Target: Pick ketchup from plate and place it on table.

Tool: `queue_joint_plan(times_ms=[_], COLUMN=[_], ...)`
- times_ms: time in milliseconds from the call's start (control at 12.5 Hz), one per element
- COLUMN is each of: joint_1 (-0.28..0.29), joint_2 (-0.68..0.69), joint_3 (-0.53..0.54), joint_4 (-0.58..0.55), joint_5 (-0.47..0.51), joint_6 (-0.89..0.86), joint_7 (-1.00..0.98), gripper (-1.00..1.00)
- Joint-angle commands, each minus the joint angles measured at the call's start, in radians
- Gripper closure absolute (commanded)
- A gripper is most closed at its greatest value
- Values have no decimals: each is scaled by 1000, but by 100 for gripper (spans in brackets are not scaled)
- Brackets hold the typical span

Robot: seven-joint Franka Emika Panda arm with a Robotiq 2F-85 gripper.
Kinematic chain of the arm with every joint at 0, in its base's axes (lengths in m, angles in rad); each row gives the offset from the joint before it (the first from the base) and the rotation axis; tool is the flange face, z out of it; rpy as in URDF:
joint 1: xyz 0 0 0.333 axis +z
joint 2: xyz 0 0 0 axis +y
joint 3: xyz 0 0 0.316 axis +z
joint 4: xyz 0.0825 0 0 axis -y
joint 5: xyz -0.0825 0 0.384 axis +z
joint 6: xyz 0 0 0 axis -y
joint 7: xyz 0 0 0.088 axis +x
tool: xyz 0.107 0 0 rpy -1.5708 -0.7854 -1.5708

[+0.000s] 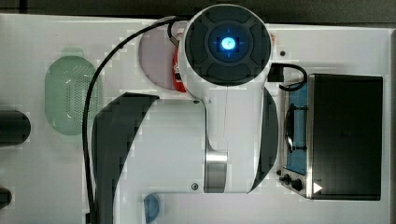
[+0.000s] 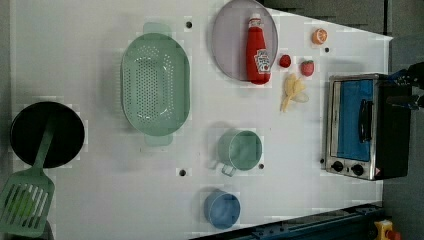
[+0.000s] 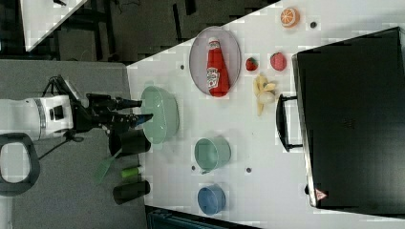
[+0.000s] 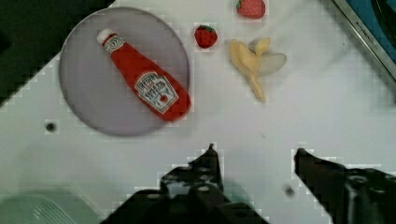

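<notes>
The ketchup (image 4: 144, 81) is a slim red bottle with a white cap and label, lying flat on the pale lilac plate (image 4: 93, 102). In the left view the ketchup (image 2: 257, 50) lies on the right side of the plate (image 2: 230, 40), its base over the rim. The right view shows the ketchup (image 3: 216, 69) on the plate (image 3: 198, 57) as well. My gripper (image 4: 255, 151) is open with nothing between its fingers, hanging well above the white table (image 4: 280, 116) and apart from the bottle. In the right view the gripper (image 3: 141, 109) is at the left. The arm hides the right part of the plate (image 1: 154, 60) in the top view.
Two strawberries (image 2: 285, 61) (image 2: 307, 67), a peeled banana (image 2: 292, 90) and an orange half (image 2: 319, 36) lie right of the plate in the left view. A green basket (image 2: 155, 82), green mug (image 2: 242, 150), blue bowl (image 2: 221, 209), toaster oven (image 2: 360, 125) and black utensil holder also stand there.
</notes>
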Motion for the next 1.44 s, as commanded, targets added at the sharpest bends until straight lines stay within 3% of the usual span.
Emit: queue_joint_plan(times_ms=[80, 240, 640, 1120, 1440], joint_1=[-82, -81, -58, -34, -16], joint_2=[-166, -154, -30, 215, 370], joint_3=[77, 80, 89, 109, 109], joint_4=[17, 11, 10, 13, 17], joint_5=[16, 16, 16, 15, -14], joint_6=[-211, -210, -162, 22, 181], joint_7=[104, 102, -45, -362, -442], gripper=[-59, -99, -100, -100, -100])
